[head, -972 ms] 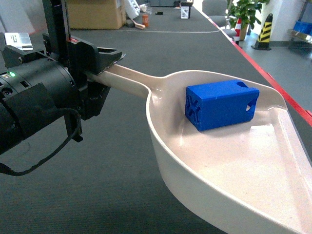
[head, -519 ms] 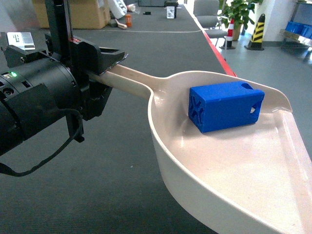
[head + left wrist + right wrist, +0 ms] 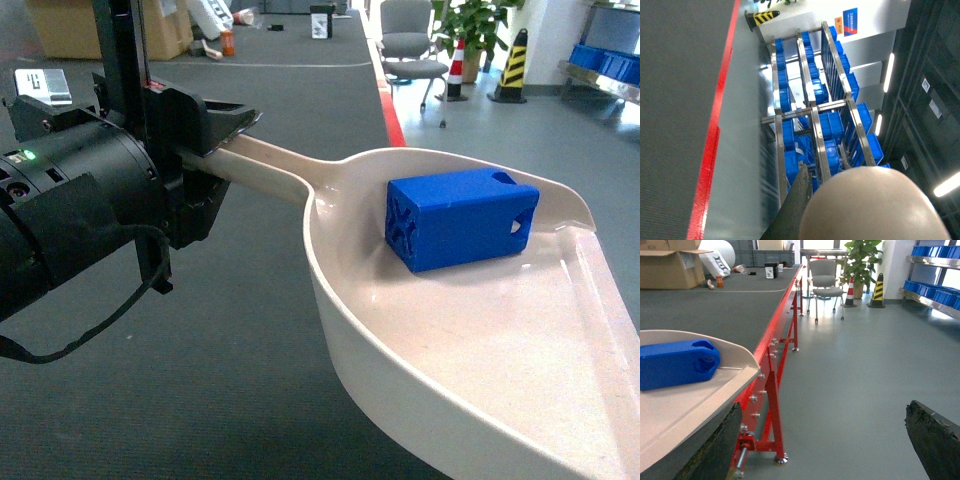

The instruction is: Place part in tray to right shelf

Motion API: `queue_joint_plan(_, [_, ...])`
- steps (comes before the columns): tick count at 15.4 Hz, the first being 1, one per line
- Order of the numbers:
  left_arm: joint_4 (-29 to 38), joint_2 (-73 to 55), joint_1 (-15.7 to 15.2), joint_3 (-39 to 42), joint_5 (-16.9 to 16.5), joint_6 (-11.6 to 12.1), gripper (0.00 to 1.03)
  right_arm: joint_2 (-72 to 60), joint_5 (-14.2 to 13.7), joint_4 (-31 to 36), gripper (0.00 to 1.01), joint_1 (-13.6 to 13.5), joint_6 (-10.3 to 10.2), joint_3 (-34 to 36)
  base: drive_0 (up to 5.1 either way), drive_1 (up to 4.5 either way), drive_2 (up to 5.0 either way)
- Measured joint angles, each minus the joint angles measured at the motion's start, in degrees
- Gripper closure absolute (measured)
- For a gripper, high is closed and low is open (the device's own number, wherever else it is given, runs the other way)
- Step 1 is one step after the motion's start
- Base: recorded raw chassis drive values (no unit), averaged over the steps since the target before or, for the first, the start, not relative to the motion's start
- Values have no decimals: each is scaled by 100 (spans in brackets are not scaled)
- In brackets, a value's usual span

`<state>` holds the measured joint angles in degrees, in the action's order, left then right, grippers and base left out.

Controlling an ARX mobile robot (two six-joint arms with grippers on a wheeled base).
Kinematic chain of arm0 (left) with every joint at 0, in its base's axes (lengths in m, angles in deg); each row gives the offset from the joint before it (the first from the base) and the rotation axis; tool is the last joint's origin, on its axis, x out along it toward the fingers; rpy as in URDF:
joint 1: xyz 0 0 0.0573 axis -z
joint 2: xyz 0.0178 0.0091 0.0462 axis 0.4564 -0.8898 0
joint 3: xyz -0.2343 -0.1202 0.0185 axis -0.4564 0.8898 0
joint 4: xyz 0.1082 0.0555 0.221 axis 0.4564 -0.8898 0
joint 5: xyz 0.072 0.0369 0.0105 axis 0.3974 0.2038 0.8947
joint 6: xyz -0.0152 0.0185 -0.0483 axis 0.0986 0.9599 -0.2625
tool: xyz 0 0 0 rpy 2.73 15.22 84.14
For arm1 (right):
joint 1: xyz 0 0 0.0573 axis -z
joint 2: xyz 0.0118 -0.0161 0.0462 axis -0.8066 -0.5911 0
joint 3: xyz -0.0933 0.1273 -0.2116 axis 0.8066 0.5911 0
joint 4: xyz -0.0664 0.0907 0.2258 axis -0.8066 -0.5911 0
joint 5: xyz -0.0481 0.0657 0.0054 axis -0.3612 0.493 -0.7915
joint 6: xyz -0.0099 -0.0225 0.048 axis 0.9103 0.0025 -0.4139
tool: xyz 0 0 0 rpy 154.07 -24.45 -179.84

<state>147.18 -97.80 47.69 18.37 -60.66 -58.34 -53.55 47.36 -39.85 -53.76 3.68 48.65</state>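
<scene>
The bright blue part (image 3: 460, 215) lies on its side in the back of the cream tray (image 3: 330, 290), which hangs in the air. My left gripper (image 3: 215, 140) is shut on the tray's long handle (image 3: 265, 165). In the left wrist view the tray's rounded back (image 3: 875, 205) fills the bottom, and the right shelf (image 3: 815, 107) with blue crates shows beyond it. The right wrist view has the part (image 3: 675, 362) and tray (image 3: 700, 400) at its left. My right gripper (image 3: 825, 440) is open over the floor, holding nothing.
A dark grey table (image 3: 250, 330) with a red edge (image 3: 777, 322) runs away under the tray. On the grey floor beyond stand an office chair (image 3: 824, 277), a plant (image 3: 860, 260) and a yellow-black bollard (image 3: 877, 290). Steel racks with blue crates (image 3: 935, 292) line the right wall.
The background has slid left in the head view, so more floor, the chair and the racks now show at the right. Tray, part and left gripper keep their places in the view.
</scene>
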Motion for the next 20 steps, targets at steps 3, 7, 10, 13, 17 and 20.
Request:
queue_joint_plan(3, [2,0,0,0,9,0,90,0,0,-2,3,0,0,0,497,-242,-242])
queue_joint_plan(7, [-22,0,0,0,4,2,90,0,0,-15,3,0,0,0,489,-247,-247])
queue_joint_plan(10, [-20,13,0,0,9,0,90,0,0,4,3,0,0,0,496,-240,-240])
queue_joint_plan(13, [4,15,0,0,0,-2,90,0,2,0,3,0,0,0,499,-237,-237])
queue_joint_plan(17, [-4,15,2,0,11,4,90,0,0,-13,3,0,0,0,497,-248,-248])
queue_joint_plan(20, [0,15,0,0,11,2,90,0,0,-9,3,0,0,0,499,-246,-246])
